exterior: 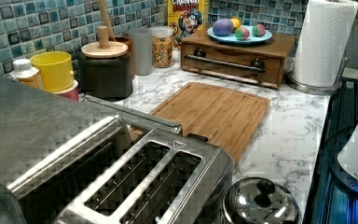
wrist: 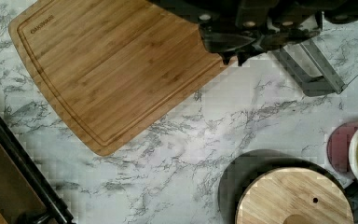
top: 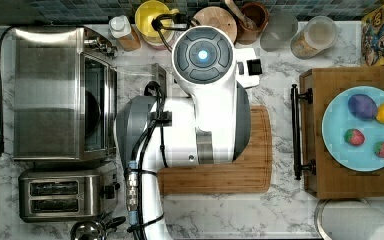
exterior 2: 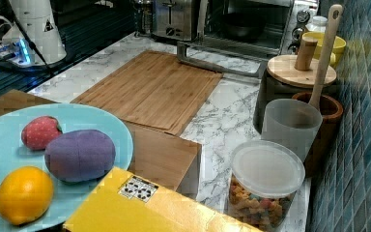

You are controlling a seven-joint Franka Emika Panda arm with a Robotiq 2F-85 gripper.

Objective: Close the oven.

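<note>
The oven (top: 47,92) is seen at the top view's 9 o'clock, w/ its door (exterior 2: 220,60) dropped flat onto the marble counter (top: 280,90) and its cavity open toward the top view's 3 o'clock. The door's bar handle (wrist: 310,65) forms the outer edge; its long axis runs 12-to-6 in the top view, parallel to the oven front. In the wrist view the handle end is seen just beside the gripper (wrist: 233,58), a bit toward the oven side, w/ the cutting board (wrist: 112,65) on the other side. Gripper is essentially closed; the fingers are dark and bunched against the frame edge. Judged: a lift under the handle, then a swing up toward 9 o'clock, is what's needed. A smaller toaster (top: 62,195) sits at the oven's 6 o'clock.
</note>
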